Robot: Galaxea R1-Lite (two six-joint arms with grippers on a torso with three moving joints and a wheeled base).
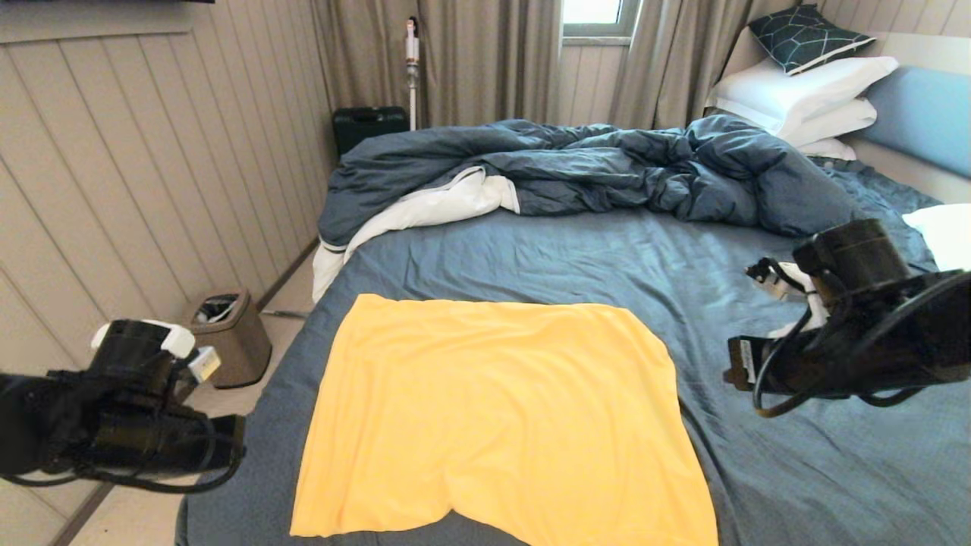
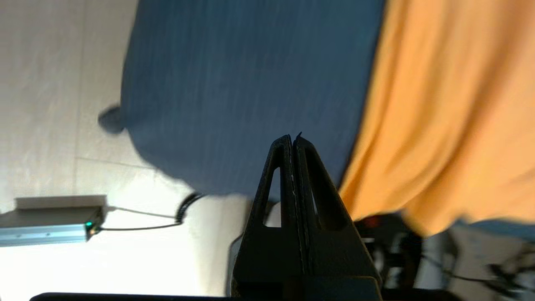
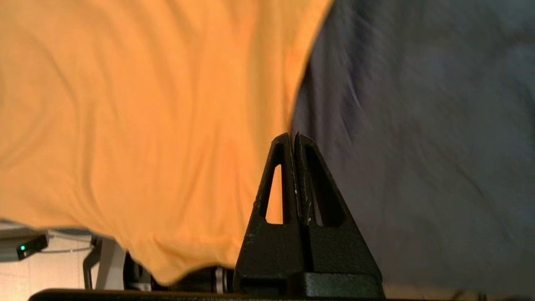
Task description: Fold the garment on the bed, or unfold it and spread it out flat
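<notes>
Both arms raised beside the garment [image 1: 501, 417]; left pincer [image 2: 292, 140] and right pincer [image 3: 294, 138] pressed together, empty.

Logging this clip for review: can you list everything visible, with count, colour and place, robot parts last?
shirt: 1, yellow-orange, lying on the near part of the bed
bed: 1, slate-blue sheet, fills the middle
duvet: 1, dark blue with white lining, bunched along the far side
pillows: white stack plus one dark patterned on top, far right by the headboard
headboard: 1, light blue, far right
bin: 1, brown, on the floor left of the bed
case: 1, dark, on the floor by the curtains
vacuum: 1, white, upright against the curtains
left tool: 1, black, shut, off the bed's left edge, holding nothing
right tool: 1, black, shut, above the sheet right of the shirt
</notes>
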